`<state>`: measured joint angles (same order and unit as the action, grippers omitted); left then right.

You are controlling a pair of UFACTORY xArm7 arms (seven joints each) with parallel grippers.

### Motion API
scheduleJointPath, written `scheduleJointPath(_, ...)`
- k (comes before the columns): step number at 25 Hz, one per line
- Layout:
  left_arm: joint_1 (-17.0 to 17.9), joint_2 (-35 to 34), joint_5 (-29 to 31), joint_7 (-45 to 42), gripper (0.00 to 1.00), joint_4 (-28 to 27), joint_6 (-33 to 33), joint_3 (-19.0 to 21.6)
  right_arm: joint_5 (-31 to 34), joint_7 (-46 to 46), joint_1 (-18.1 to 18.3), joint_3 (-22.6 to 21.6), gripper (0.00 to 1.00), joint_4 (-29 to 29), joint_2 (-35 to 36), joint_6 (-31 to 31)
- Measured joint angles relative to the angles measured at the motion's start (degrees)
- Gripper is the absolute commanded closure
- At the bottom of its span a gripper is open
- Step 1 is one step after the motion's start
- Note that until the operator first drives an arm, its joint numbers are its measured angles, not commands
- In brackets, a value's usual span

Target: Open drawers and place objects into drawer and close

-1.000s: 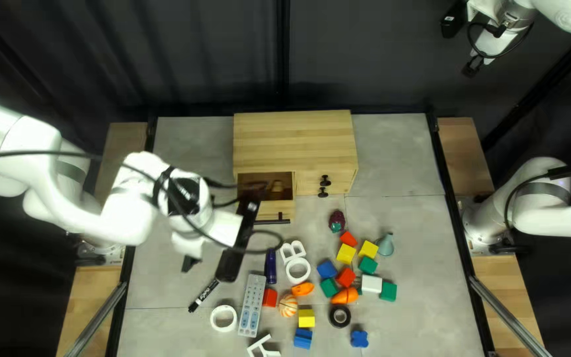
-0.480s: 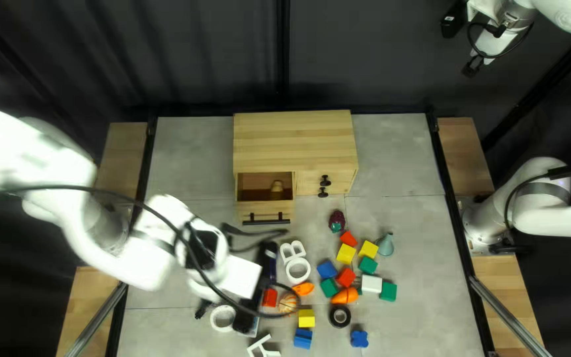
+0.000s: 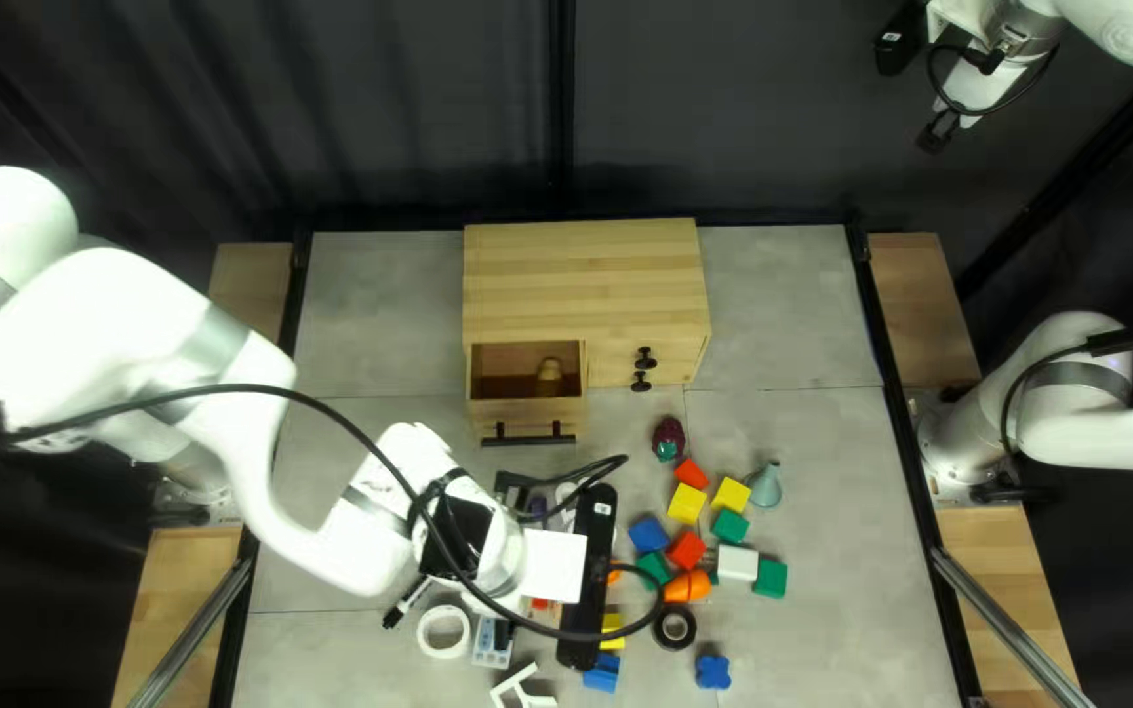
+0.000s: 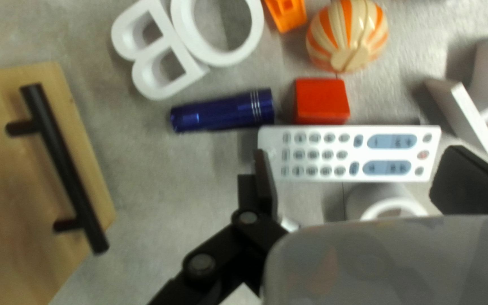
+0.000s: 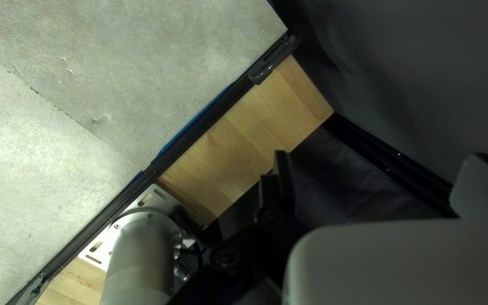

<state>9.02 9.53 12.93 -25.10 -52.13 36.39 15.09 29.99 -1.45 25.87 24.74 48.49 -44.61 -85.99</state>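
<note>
In the top left view, a wooden cabinet (image 3: 586,282) has its left drawer (image 3: 527,421) pulled out by its black handle, a tan object (image 3: 550,371) inside. Its right compartment is shut. Below the drawer, my left gripper (image 3: 504,633) hangs over the toys, mostly hidden by its wrist. In the left wrist view my left gripper (image 4: 366,169) is open above the remote (image 4: 362,152), holding nothing. Ahead of it are a blue flashlight (image 4: 224,111), red block (image 4: 322,101) and striped ball (image 4: 347,36). My raised right gripper (image 3: 939,129), also in the right wrist view (image 5: 379,175), stands open and empty.
Colored blocks, a white block (image 3: 737,564), a black tape roll (image 3: 674,627), a grey-green cone (image 3: 766,485) and a dark red toy (image 3: 669,439) lie right of my left gripper. A marker (image 3: 407,602) and white ring (image 3: 445,632) lie beside it.
My left gripper has swung from beside the open drawer toward the near edge and to the right, over the toys. The drawer and my right arm have stayed still.
</note>
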Motion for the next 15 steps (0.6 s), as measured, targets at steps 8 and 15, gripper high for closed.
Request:
scheduleJointPath(8,-1.8,2.6,-3.3,2.6,0.0,1.8,-5.3,0.2,0.0,0.0,0.0,0.0,0.0,0.0,0.0,0.0)
scheduleJointPath(15,-3.5,4.8,-6.9,6.1,0.0,1.6,-7.0,1.2,0.0,0.0,0.0,0.0,0.0,0.0,0.0,0.0)
